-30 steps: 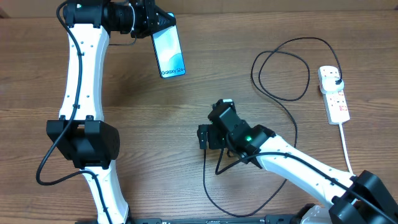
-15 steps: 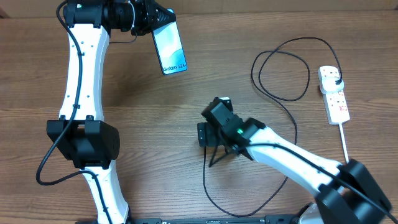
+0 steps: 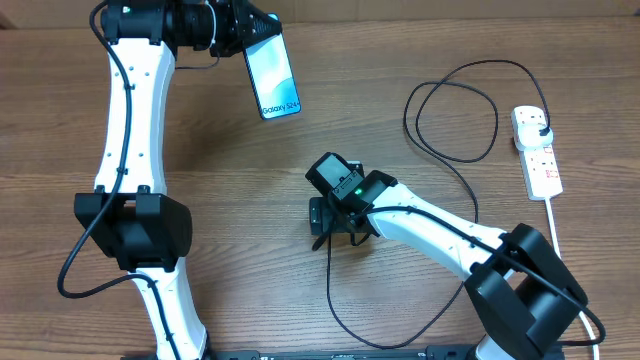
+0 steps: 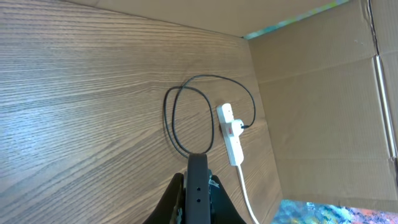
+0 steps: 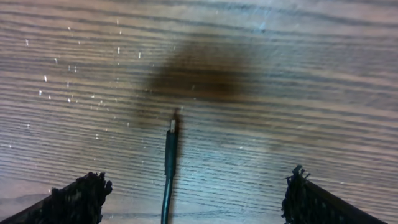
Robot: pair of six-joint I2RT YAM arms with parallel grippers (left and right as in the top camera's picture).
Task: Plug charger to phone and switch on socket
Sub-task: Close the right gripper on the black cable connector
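**Desk:** Where did you have the charger?

**Operator:** The long thin black charger cable (image 5: 168, 180) lay on the brown wood-grain table (image 3: 220, 180). Its small straight connector tip (image 5: 171, 127) rested flat on the wood between the fingers of my right claw (image 5: 200, 200), touching neither. Those fingers (image 5: 79, 198) stood wide apart, so that claw was open and held nothing. From the tip the cable curved toward the near edge, then ran up the table in two loops. Its white plug (image 3: 540, 124) sat in the far end of the white elongated power strip (image 3: 540, 160) at the right side.

**Desk:** And the phone?

**Operator:** The slim black-edged phone (image 3: 274, 80) with the pale blue screen was at the far left, well apart from the tip. My left claw (image 3: 252, 35) was clamped on its top end and held it up off the wood. It was tilted, with the screen facing the overhead camera and "Galaxy S24+" readable. From that wrist I saw only its thin black edge.

**Desk:** The switches?

**Operator:** I made out small red ones on the power strip, but I could not tell how they were set. A thick white cord (image 3: 556, 238) left the strip's near end, and a brown cardboard wall (image 4: 323, 93) stood beyond it.
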